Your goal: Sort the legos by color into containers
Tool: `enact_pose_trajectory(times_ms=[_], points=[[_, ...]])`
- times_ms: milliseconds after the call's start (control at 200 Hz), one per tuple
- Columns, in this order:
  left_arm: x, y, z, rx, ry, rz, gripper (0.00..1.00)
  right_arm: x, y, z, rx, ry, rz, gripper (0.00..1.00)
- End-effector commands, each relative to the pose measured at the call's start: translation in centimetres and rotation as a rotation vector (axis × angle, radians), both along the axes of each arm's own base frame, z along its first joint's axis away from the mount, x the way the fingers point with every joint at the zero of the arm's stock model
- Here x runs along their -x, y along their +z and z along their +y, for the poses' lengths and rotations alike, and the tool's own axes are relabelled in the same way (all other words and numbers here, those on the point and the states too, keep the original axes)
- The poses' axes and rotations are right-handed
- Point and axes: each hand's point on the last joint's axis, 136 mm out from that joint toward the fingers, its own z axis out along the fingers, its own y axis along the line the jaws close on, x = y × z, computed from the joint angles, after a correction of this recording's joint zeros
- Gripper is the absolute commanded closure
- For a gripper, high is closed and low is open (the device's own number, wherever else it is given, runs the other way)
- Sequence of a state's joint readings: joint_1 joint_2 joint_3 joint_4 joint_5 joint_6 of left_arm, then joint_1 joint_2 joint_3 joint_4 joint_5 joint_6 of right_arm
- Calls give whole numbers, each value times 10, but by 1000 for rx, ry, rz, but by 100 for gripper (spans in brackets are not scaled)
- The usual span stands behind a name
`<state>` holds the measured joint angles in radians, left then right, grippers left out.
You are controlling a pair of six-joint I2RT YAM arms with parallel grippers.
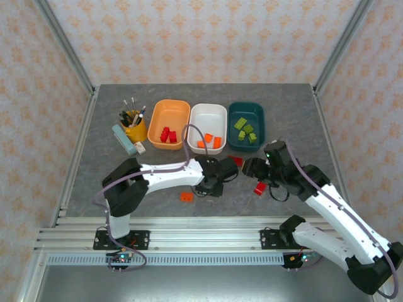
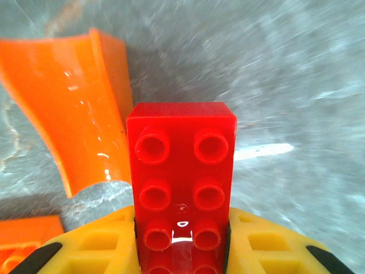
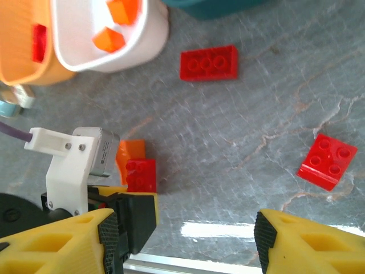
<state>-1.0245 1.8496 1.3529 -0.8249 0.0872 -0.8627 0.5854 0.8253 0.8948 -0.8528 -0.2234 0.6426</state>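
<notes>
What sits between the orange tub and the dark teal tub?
The white tub sits between the orange tub and the teal tub, with orange legos inside it. The top external view shows this.

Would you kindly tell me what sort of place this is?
Probably a lab test cell: patterned panels in an aluminium frame enclose a grey table with a left arm and right arm bolted at its edge.

No text, brand, number or sign could be read anywhere. The studs of the red brick (image 2: pixel 180 171) looked blank, though glare and blur may have hidden lettering; the pale blue box (image 1: pixel 123 139) showed none legible.
</notes>
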Motion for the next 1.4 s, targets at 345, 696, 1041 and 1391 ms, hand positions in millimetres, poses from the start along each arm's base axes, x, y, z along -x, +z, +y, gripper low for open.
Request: enact_pose_trajectory(times_ms=[345,696,1041,1391], points=[[-132,143,97,199,241,-199,70,-59,67,65,-149,138,-131,33],[-241,83,156,174,359,-118,70,-147,69,144,-344,136,-92,32],[-270,29,160,165,391,-9,70,-184,59,164,-363,124,-61,32],[-262,17,167,111,403,41,60,-188,43,162,-345,106,-23,32]])
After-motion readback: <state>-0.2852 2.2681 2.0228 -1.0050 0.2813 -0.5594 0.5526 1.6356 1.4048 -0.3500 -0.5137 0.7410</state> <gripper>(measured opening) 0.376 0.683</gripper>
